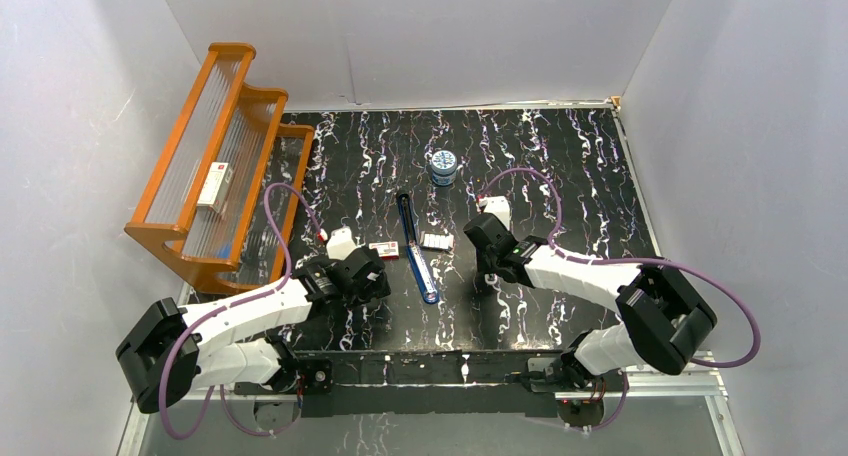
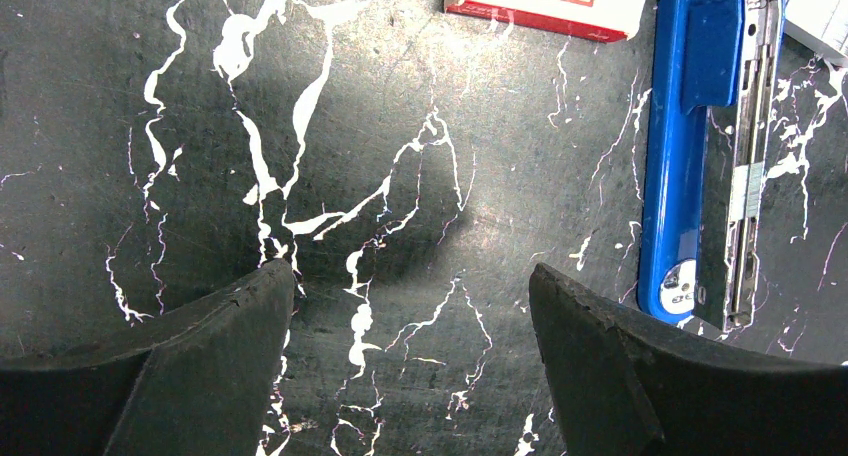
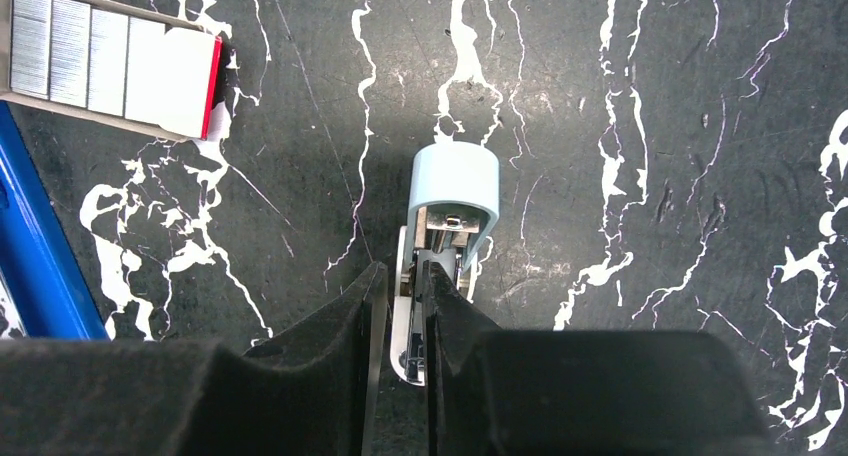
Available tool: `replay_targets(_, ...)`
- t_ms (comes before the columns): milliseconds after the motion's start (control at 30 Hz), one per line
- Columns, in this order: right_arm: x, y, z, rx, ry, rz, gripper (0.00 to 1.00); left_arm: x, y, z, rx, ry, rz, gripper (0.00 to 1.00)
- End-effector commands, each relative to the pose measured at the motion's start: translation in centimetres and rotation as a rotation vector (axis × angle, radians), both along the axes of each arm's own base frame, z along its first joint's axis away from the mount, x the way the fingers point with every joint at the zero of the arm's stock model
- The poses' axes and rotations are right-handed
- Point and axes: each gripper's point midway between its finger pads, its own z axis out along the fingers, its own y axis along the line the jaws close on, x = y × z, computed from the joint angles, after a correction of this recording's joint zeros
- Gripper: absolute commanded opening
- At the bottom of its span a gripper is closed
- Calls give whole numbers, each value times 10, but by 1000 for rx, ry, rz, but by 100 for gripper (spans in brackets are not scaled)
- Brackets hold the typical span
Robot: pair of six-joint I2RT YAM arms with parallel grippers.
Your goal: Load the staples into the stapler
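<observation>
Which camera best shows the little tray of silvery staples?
The right wrist view: the pale cardboard tray of silvery staples shows separate strips. The top view shows it as a tiny pale patch; the left wrist at most a corner.

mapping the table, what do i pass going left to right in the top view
wooden rack, red-and-white box, blue stapler, open staple box, right gripper, part open at a light-blue tool
</observation>
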Motion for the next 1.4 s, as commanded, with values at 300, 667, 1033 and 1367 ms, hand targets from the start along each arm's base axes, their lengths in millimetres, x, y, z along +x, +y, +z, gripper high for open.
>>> replay_targets(300,1,5,14,46,-20,-7,27,6,2,8,-2,-32,22,85)
replay_targets(667,-6,1,11,46,0,-10,27,6,2,9,-7,-33,24,85)
replay_targets(1033,-6,2,10,41,5,-12,27,5,3,9,-9,-36,25,85)
replay_targets(1367,2,13,56,127,-94,41,30,6,3,14,-23,-49,31,85)
